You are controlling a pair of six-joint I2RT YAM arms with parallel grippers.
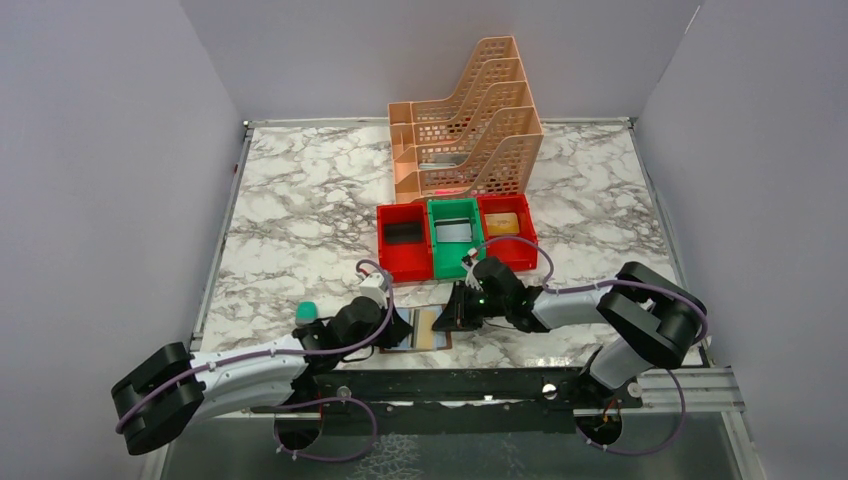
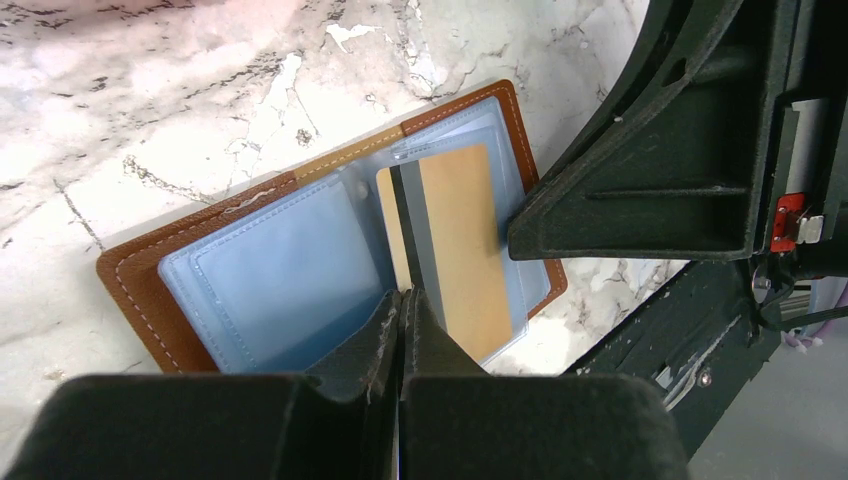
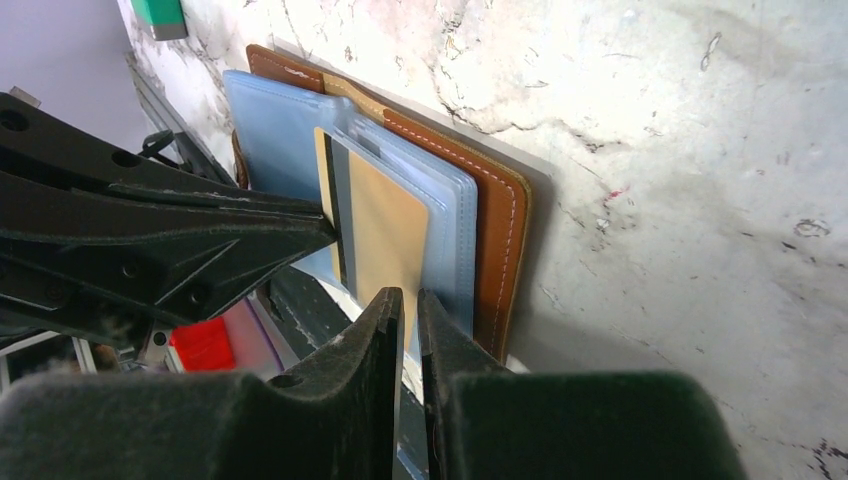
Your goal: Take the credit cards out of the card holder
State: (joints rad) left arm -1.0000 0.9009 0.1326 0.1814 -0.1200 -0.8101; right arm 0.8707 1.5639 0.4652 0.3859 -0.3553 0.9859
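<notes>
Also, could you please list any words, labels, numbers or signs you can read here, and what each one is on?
No text can be read in any view.
On the card: a plain tan face with a dark stripe, no print visible.
On the holder: stitching only, no brand mark.
On the bins and file rack: no labels visible.

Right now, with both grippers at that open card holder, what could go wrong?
1. The left gripper and right gripper crowd the same tan card, so they could knock into each other.
2. The card sits inside a clear sleeve. A pinch that catches both would likely drag the whole card holder instead of freeing the card.
3. The holder lies close to the near edge of the table and might slide off.
</notes>
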